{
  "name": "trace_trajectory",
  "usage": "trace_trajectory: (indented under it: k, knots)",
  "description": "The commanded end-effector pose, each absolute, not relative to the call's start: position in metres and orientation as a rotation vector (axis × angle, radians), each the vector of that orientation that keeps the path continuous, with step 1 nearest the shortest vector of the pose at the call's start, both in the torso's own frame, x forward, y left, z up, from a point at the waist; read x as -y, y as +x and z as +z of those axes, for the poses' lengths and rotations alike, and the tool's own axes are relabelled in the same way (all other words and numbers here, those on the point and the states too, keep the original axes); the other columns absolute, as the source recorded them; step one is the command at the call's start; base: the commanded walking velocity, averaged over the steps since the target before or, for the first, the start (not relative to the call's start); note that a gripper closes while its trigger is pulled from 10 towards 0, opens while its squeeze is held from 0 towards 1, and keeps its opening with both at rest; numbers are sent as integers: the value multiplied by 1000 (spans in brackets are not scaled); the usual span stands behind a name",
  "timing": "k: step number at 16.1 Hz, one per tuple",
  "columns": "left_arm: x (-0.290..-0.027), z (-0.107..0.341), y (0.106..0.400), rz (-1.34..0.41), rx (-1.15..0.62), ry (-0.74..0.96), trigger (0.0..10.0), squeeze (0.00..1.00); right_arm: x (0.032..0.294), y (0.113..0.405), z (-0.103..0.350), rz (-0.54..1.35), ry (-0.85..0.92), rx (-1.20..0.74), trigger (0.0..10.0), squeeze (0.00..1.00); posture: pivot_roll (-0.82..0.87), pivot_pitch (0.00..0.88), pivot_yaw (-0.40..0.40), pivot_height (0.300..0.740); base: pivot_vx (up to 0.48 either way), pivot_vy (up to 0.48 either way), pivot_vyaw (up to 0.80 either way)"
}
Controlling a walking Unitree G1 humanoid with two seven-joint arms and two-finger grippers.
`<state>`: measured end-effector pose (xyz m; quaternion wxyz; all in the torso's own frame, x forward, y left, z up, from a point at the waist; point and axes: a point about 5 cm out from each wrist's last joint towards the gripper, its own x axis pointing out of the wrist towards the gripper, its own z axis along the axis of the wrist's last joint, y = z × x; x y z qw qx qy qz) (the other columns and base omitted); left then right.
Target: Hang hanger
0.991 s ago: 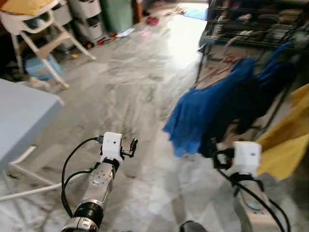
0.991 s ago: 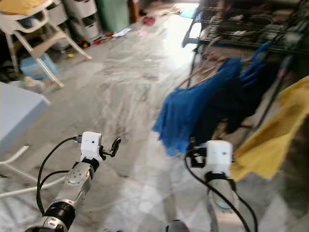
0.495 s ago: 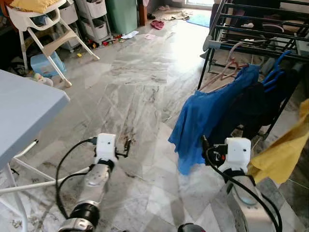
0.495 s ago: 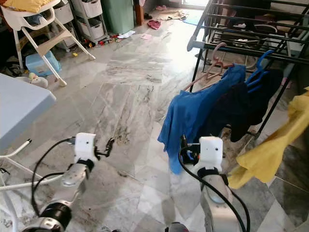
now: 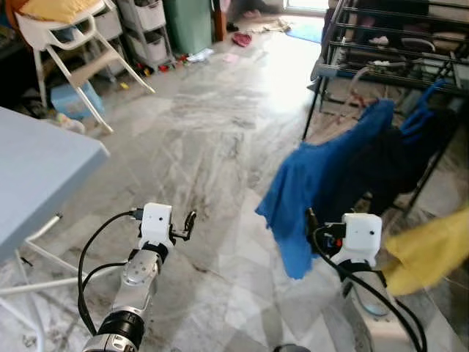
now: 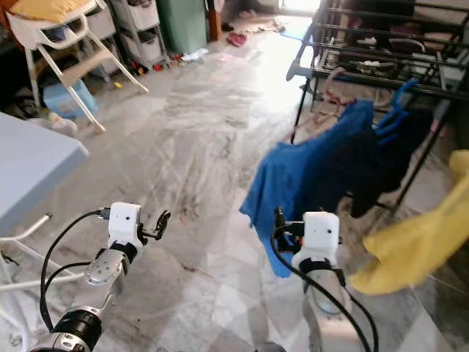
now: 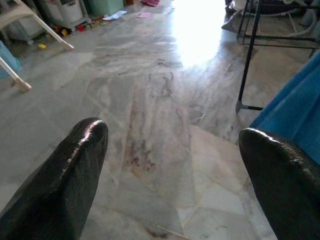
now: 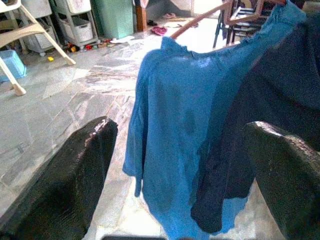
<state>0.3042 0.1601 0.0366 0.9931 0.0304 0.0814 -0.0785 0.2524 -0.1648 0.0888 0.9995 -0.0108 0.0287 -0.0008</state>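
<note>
A blue shirt (image 5: 322, 176) hangs on a pinkish hanger (image 6: 330, 81) from the black drying rack (image 5: 381, 44) at the right. Beside it a dark garment (image 5: 388, 169) hangs on a blue hanger (image 6: 396, 99). My right gripper (image 5: 308, 220) is held out low, just short of the blue shirt's hem. In the right wrist view the gripper (image 8: 182, 127) is open with nothing between its fingers, and the shirt (image 8: 180, 100) hangs right in front. My left gripper (image 5: 189, 220) is open over bare floor (image 7: 165, 125), well left of the clothes.
A yellow cloth (image 5: 432, 249) hangs at the far right by the rack. A grey table (image 5: 37, 169) juts in at the left with white legs (image 5: 44, 260) below. A high chair (image 5: 66, 44) and plastic drawers (image 5: 146, 29) stand at the back left. Marble floor (image 5: 212, 125) lies ahead.
The camera has swung and steadied, bringing the rack and clothes more squarely into view. Both grippers stay open and held out much as before.
</note>
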Motion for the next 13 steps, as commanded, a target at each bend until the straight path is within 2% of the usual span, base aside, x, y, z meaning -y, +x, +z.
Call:
trace_trajectory:
  k: [1,11,13]
  knots:
    - [-165,39,305,-154,-157,68,10000,0,162,255,93,12,-14,-34,10000,0,-220,104,75,740,315,266,0]
    - [-157,35,304,-173,-168,42,10000,0,167,257,95,-22,-11,-25,10000,0,-233,104,68,740,336,263,0]
    - [-152,36,306,-191,-168,36,10000,0,170,257,96,-42,6,-26,10000,0,-233,104,68,740,360,264,-728]
